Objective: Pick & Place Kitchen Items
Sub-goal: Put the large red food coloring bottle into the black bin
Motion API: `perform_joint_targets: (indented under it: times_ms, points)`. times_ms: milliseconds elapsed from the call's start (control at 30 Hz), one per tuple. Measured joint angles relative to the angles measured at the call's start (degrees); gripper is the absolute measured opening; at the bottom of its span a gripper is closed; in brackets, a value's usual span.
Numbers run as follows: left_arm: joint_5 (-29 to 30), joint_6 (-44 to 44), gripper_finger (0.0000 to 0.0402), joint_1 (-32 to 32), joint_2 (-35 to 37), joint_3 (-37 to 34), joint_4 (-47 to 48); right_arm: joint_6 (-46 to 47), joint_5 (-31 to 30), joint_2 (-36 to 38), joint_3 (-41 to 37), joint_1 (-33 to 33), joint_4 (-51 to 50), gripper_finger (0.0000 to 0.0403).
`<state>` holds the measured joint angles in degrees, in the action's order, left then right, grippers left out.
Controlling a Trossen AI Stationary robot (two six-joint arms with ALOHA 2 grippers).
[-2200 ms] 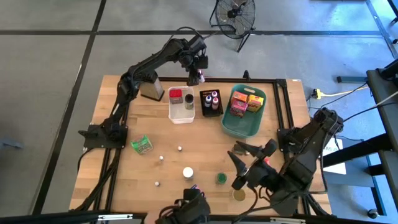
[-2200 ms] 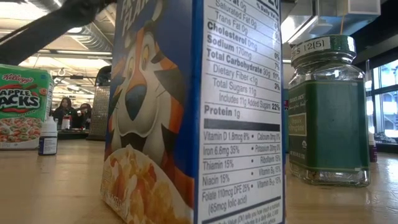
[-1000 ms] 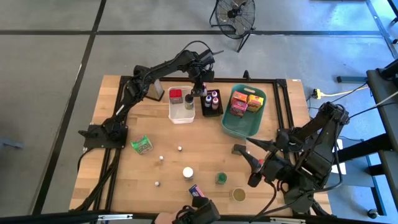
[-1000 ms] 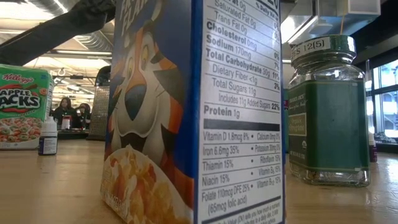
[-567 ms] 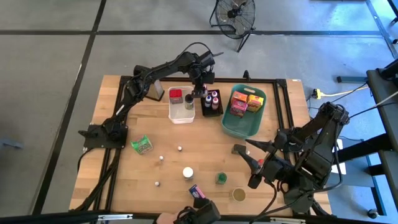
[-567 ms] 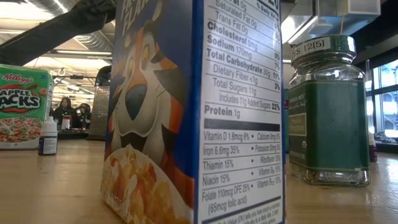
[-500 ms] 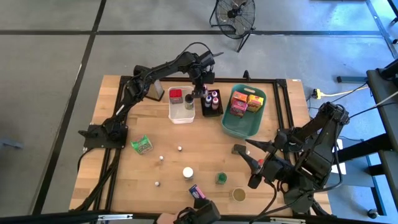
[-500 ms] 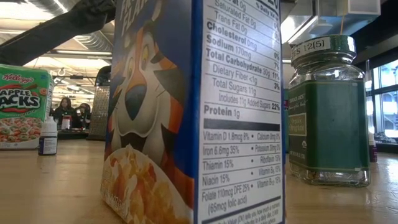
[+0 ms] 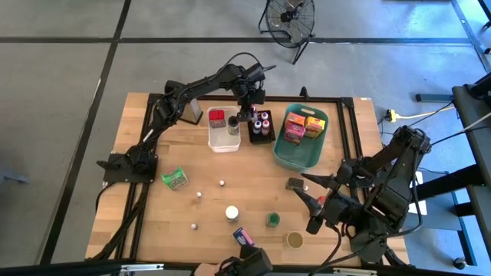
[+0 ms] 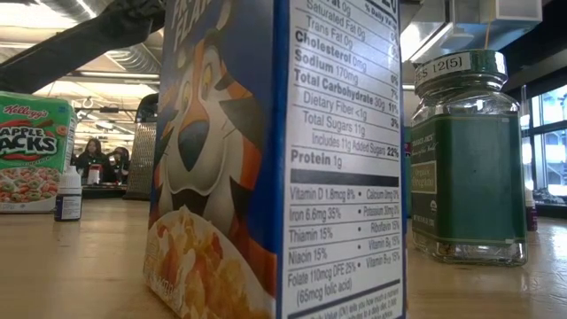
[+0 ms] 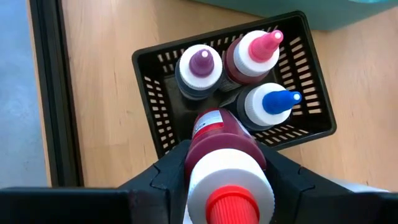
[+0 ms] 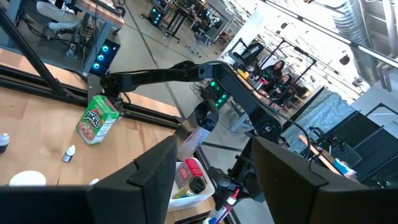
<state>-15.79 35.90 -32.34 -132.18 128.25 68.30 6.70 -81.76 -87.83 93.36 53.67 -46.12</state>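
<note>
The left gripper [image 11: 227, 180], clamped on a dark-red squeeze bottle with a red cap [image 11: 225, 171], holds it over the small black slotted tray [image 11: 158, 93] near the surface's far edge: the placing step. Three bottles fill the tray, so the next move calls for lowering into the free corner. The right gripper [image 9: 313, 205] waits, fingers apart and empty, near the right edge.

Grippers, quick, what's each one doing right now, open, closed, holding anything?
Left gripper: closed on a red-capped bottle, above the black tray.
Right gripper: open, holding nothing, raised over the table's right side.
</note>
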Motion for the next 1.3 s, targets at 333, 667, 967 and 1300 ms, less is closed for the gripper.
perform_joint_targets:
  times_ms: [333,667,967,1300]
  points:
    - [0.01,0.49,0.0145,0.07,0.02,-0.88,0.20,0.00,1.44,-0.02,0.00,-0.02,-0.20,0.0211]
    - [0.26,1.95,0.0145,0.04,0.02,-4.20,-3.96,0.00,1.44,-0.02,0.00,-0.01,-0.21,0.0211]
    - [0.85,2.37,0.0145,0.04,0.02,-4.20,-4.14,0.00,1.44,-0.02,0.00,-0.01,-0.42,0.0211]
    - [1.86,2.40,0.0145,0.81,-1.49,-4.28,-4.94,0.18,1.49,-0.02,0.00,-0.01,-0.41,0.0211]
